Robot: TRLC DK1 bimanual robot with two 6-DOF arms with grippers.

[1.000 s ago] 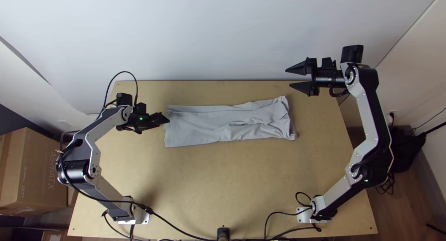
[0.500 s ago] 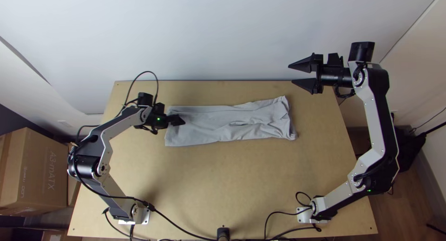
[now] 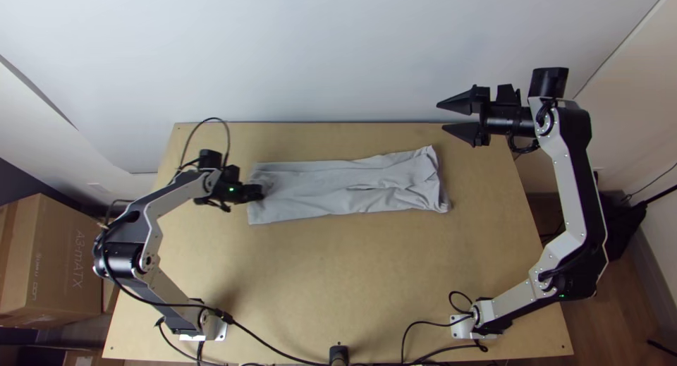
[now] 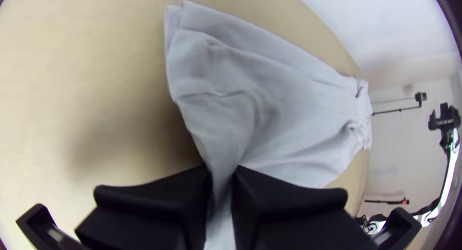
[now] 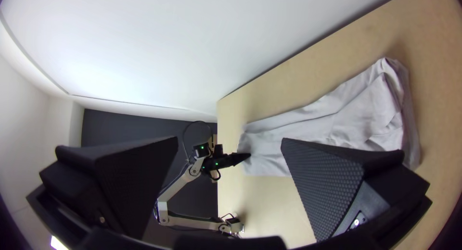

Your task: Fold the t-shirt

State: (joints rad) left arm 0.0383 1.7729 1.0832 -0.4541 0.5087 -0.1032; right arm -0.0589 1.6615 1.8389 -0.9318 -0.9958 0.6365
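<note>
Grey and creased, the t-shirt (image 3: 317, 190) is laid across the desk (image 3: 317, 281) as a long, narrow strip, apparently folded lengthwise already, with its long axis running from left to right. By the left tool (image 3: 259, 192), closed on the cloth, a pinch of the left short end is gripped; the rest of the strip is stretched out to the right of that grip. The right tool (image 3: 439, 117) is held open and empty, well above the desk near its far edge, apart from the strip's right end and towards its far corner. What the next move turns on is this line: the held end would need to be pulled leftward along the strip's length, so that the whole strip slides left across the desk. If only the upper layer is caught, the lower one could be left behind, and if the pull is skewed, the long edges could be misaligned.
</note>
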